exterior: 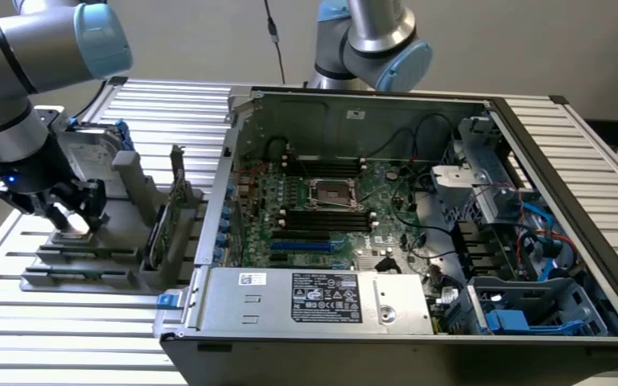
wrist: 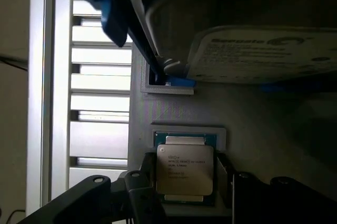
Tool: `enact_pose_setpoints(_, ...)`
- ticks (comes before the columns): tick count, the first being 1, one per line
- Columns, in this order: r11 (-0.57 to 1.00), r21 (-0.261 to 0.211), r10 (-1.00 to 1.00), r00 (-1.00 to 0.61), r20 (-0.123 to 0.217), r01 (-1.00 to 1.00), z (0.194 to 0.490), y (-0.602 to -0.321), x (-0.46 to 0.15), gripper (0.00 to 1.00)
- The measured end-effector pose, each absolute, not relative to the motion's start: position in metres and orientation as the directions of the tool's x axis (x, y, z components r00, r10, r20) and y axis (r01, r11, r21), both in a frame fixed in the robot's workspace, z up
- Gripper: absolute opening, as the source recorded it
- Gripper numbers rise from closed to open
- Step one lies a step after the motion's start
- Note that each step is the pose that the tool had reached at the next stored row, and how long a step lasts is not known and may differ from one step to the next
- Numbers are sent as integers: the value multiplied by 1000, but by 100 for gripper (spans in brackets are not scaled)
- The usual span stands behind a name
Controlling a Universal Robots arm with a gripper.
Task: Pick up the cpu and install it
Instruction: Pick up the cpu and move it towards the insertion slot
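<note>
Over on the exterior view's left, your gripper (exterior: 70,215) is down at the grey tray (exterior: 84,261) on the slatted table (exterior: 62,338), just beside the open case (exterior: 395,310). In the wrist view the cpu (wrist: 185,169) lies flat in its square pocket in that tray, silver lid up. Your fingers (wrist: 143,192) stand apart, one on each side of the chip. Both are closed up against its edges, so it's clamped, not just straddled. The drive (wrist: 263,56) with its blue bracket (wrist: 178,82) sits in the next slot of the tray, near the cpu but not touching it. The socket (exterior: 323,193) on the board inside the case is well apart from all this.
</note>
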State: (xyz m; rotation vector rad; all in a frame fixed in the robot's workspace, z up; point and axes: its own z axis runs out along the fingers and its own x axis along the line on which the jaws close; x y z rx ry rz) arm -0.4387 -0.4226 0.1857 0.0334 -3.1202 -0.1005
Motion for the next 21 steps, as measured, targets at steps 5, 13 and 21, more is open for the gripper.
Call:
enact_pose_setpoints(5, 997, 68, -22, -1000, 19, -21, 194, -423, -439, 55)
enact_pose_setpoints(13, 997, 68, -22, -1000, 22, -20, 222, -423, -439, 55)
enact_pose_setpoints(21, 997, 68, -22, -999, 23, -21, 258, -423, -438, 55)
